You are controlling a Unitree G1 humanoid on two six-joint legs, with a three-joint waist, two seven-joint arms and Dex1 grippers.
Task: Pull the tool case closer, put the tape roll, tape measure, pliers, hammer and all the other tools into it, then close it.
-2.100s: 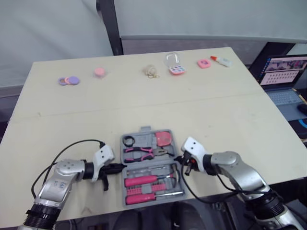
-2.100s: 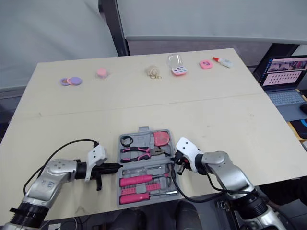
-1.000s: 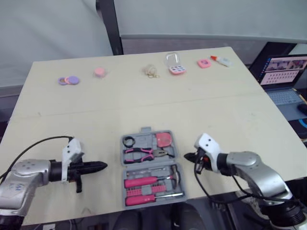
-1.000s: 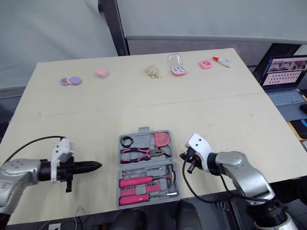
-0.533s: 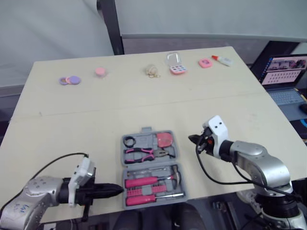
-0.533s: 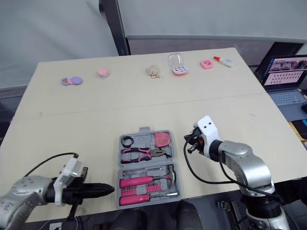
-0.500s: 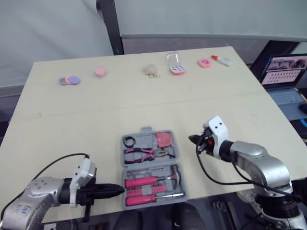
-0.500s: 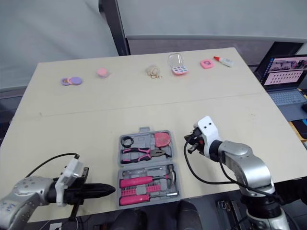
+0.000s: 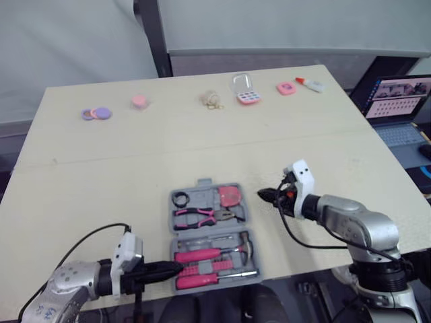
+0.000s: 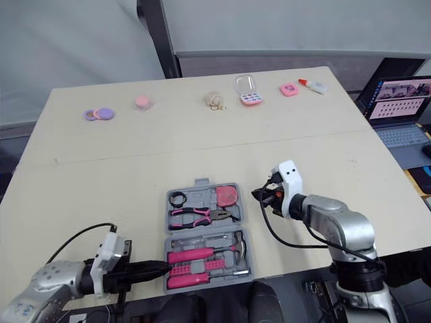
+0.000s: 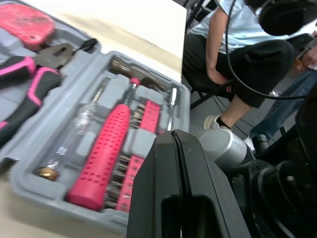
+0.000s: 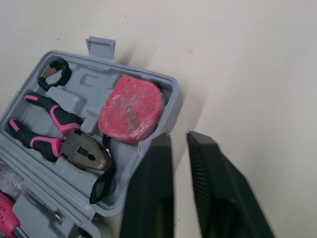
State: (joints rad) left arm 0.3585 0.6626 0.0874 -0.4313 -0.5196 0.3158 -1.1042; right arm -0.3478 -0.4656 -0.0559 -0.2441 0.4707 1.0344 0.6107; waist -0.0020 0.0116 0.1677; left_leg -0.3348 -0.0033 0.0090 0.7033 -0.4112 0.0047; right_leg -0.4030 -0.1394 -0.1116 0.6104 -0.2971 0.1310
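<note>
We judge the task nearly done. The case (image 9: 204,183) lies open and flat near the front edge of the table (image 9: 135,161), between the two arms, so the pull looks finished. Its far half holds the tape roll (image 9: 180,198), the tape measure (image 9: 230,195) and the pliers (image 9: 199,214). The near half holds the hammer (image 9: 199,255) and a second pink-handled tool (image 9: 196,278). We see no loose tools beside the case. The small items along the far edge of the table include purple discs, an open case with a clear lid and a small bottle with a red cap.

What is left, as we read it, is closing. The left gripper (image 9: 172,268) has its fingers pressed together on nothing, with the tip at the near left corner of the case; we cannot tell whether it touches. The right gripper (image 9: 262,195) hangs just beside the far right corner, next to the tape measure, with its fingers a little apart and empty. One half has yet to be folded over the other and latched.
</note>
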